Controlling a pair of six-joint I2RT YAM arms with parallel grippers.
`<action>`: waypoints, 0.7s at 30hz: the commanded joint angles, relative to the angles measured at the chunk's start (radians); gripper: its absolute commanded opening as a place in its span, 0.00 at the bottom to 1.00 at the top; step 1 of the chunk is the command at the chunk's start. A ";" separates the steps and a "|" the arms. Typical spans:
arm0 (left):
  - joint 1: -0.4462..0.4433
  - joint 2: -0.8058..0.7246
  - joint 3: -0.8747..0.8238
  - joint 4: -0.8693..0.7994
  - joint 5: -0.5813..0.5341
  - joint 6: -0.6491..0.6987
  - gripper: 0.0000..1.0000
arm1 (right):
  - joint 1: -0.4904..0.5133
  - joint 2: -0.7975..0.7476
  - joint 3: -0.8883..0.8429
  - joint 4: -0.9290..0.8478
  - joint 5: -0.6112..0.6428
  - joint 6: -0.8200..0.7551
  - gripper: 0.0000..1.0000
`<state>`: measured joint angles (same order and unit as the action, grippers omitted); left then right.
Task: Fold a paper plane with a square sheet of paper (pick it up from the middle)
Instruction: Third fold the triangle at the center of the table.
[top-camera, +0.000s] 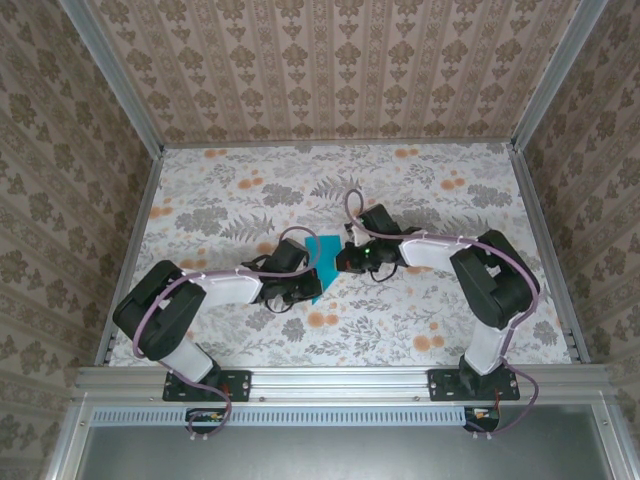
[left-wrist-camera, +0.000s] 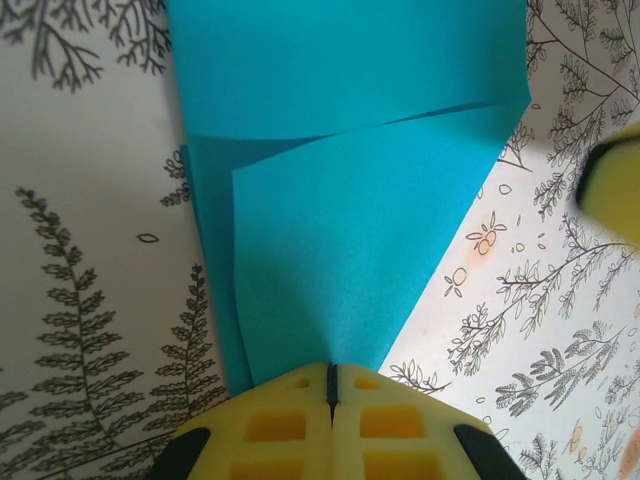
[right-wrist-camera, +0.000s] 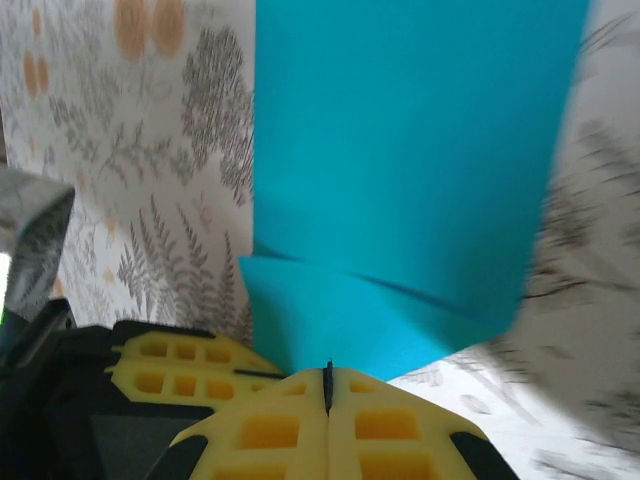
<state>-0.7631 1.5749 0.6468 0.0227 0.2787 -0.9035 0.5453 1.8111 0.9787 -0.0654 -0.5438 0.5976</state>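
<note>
The teal-blue paper (top-camera: 323, 266) lies partly folded on the flowered table between my two grippers. In the left wrist view the paper (left-wrist-camera: 340, 200) shows overlapping layers, and a flap narrows down to my left gripper (left-wrist-camera: 331, 375). Its yellow fingers (left-wrist-camera: 280, 420) are shut, tips at the flap's point. In the right wrist view the paper (right-wrist-camera: 420, 170) runs under my right gripper (right-wrist-camera: 328, 378), also shut with its tips at the paper's near edge. I cannot tell whether paper is pinched in either one. In the top view the left gripper (top-camera: 306, 283) and right gripper (top-camera: 345, 258) nearly meet.
The floral tablecloth (top-camera: 420, 200) covers the whole table, fenced by metal rails (top-camera: 540, 250) and patterned walls. The left gripper's yellow fingers (right-wrist-camera: 170, 365) sit close beside my right one, and a blurred yellow finger (left-wrist-camera: 615, 185) of the right gripper shows at the left wrist view's edge.
</note>
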 joint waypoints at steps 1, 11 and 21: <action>0.013 0.009 -0.016 -0.154 -0.039 0.052 0.00 | 0.020 0.063 0.043 0.017 -0.043 0.036 0.00; 0.015 -0.033 0.027 -0.141 -0.007 0.058 0.00 | 0.024 0.157 0.105 -0.107 0.042 0.040 0.00; 0.017 -0.035 0.060 -0.029 0.018 0.006 0.07 | 0.015 0.178 0.094 -0.136 0.082 0.048 0.00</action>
<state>-0.7563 1.5284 0.6651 -0.0288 0.2817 -0.8818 0.5713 1.9465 1.0725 -0.1211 -0.5453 0.6327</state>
